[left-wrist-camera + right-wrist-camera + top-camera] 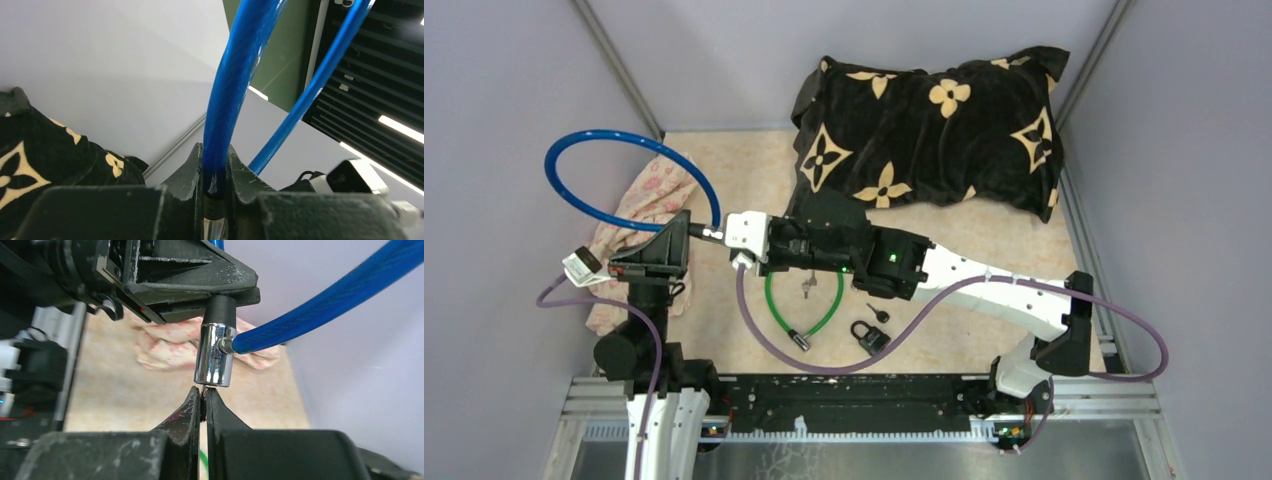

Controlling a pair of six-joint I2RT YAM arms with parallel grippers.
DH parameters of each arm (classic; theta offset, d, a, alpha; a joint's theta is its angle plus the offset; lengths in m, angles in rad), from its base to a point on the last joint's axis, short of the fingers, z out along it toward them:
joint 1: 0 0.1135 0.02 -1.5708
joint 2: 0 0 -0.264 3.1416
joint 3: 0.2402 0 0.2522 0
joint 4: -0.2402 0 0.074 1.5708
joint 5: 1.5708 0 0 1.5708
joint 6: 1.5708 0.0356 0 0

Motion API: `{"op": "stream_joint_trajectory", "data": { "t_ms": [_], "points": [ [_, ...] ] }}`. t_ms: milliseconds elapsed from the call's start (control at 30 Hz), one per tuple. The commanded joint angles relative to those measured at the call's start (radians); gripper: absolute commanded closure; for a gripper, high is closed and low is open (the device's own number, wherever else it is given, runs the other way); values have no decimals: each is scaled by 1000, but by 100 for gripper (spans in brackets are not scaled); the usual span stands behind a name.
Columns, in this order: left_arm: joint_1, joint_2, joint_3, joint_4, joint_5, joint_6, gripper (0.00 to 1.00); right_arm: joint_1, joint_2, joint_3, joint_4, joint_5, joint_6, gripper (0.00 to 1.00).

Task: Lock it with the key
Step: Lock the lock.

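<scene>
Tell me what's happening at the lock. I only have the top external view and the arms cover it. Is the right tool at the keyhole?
Observer: In the right wrist view, the right tool is closed directly beneath the chrome lock barrel, with its fingertips at the barrel's bottom face.
Operator: Is the key in?
Observer: A thin sliver, apparently the key, shows between the fingertips and reaches the barrel. I cannot tell how deep it goes.
Operator: And the left tool?
Observer: The left wrist view shows the left tool clamped around the blue cable, just above its black collar.
</scene>
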State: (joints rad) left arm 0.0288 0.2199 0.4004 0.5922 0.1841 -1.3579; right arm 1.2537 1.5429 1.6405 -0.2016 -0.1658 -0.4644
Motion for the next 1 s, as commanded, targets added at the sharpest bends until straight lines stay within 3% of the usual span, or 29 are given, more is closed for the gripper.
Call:
{"op": "stream_joint_trajectory", "data": {
  "t_ms": [0, 267, 300, 367, 400, 433, 467, 733, 967],
  "points": [
    [0, 19, -3, -12, 25, 12, 100, 81, 15, 14, 62, 205, -283, 100],
    [2, 14, -14, 24, 30, 54, 100, 80, 26, 29, 53, 282, -280, 100],
    [2, 12, -14, 33, 30, 59, 100, 81, 22, 28, 37, 291, -272, 96],
    [3, 11, -15, 50, 35, 68, 100, 73, 15, 40, -28, 277, -242, 61],
    [3, 9, -17, 56, 35, 72, 100, 64, 10, 54, -58, 256, -218, 26],
    [3, 9, -18, 62, 38, 75, 100, 56, 3, 60, -82, 236, -187, 5],
    [3, 7, -20, 67, 41, 77, 100, 46, -7, 59, -101, 210, -164, 2],
    [3, 4, -24, 85, 47, 79, 100, -78, -43, 91, -165, -104, 58, 3],
    [4, 6, -22, 88, 51, 79, 100, -83, 52, 229, -275, -133, 110, 33]
  ]
}}
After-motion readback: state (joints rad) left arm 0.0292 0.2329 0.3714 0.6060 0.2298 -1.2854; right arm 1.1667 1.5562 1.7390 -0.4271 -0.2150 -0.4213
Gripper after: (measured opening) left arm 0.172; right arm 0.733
